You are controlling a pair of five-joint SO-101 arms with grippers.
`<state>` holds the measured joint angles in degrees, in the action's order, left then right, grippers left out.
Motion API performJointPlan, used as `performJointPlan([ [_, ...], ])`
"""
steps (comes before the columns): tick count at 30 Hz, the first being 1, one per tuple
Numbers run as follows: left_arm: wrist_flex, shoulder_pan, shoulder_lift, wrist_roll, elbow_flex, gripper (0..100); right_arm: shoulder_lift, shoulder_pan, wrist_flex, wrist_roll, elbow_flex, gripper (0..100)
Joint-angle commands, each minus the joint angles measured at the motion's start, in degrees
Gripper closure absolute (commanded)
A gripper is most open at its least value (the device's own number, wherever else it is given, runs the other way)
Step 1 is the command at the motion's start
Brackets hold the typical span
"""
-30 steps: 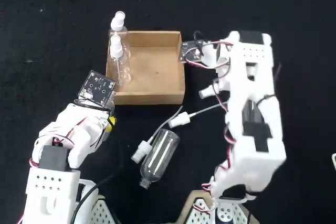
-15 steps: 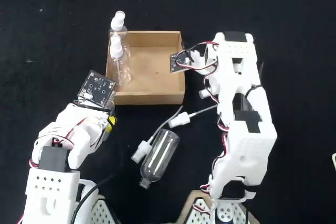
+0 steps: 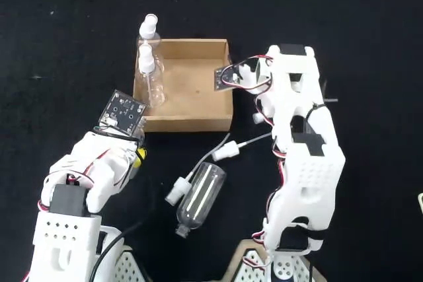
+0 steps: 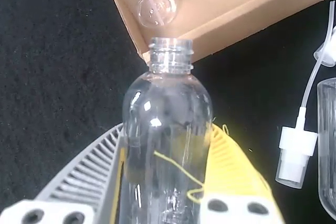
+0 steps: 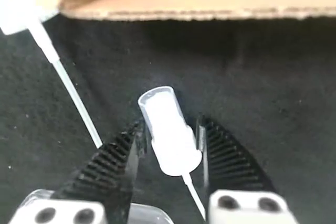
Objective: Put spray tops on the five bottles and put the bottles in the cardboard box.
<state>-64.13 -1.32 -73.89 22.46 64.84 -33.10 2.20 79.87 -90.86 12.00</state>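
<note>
My left gripper (image 4: 168, 129) is shut on a clear, uncapped bottle (image 4: 169, 93), whose open neck points at the near left corner of the cardboard box (image 3: 198, 122). In the high view this gripper (image 3: 135, 154) sits just in front of that corner. My right gripper (image 5: 169, 126) is part open around a white spray top (image 5: 169, 145) over the black table, beside the box's right front corner (image 3: 259, 118). One capped bottle (image 3: 150, 77) stands inside the box by its left wall. Another capped bottle (image 3: 149, 30) stands in the box's back left corner.
A clear bottle (image 3: 198, 197) lies on its side in front of the box, with a spray top (image 3: 177, 191) against it. A second loose spray top (image 3: 225, 150) with a long tube lies between that bottle and the box. Black cloth covers the table.
My right arm has swung left toward the box's right side and come down to the spray top. The left arm and its bottle have stayed put.
</note>
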Motion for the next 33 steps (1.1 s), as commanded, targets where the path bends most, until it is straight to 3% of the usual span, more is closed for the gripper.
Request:
performJointPlan([
  [1,0.79,0.57,-0.79,-0.7,-0.66,94,0.48,1.32,-1.23,1.93,1.71,75.7],
  [3,0.79,0.57,-0.79,-0.7,-0.66,94,0.4,1.49,-1.32,1.93,1.36,71.6],
  [16,0.7,0.57,-0.79,-0.53,-0.66,94,-3.65,4.31,-1.76,-2.37,2.42,73.0],
  [19,0.7,0.57,-0.79,-0.62,-0.66,94,-3.3,3.96,-1.76,-1.58,2.77,87.3],
  [21,0.79,0.48,-0.79,-0.62,-0.66,94,-2.51,3.52,-1.67,3.6,4.7,99.7],
  [23,0.97,0.22,-0.88,-0.7,-0.75,94,-1.36,3.43,-1.32,10.46,7.96,95.2],
  [28,1.32,0.13,-0.88,-0.79,-2.33,94,1.89,3.08,-1.32,22.33,18.77,98.8],
  [33,2.37,0.4,-0.88,-2.37,-2.86,95,4.53,2.37,0.97,39.38,34.07,98.8],
])
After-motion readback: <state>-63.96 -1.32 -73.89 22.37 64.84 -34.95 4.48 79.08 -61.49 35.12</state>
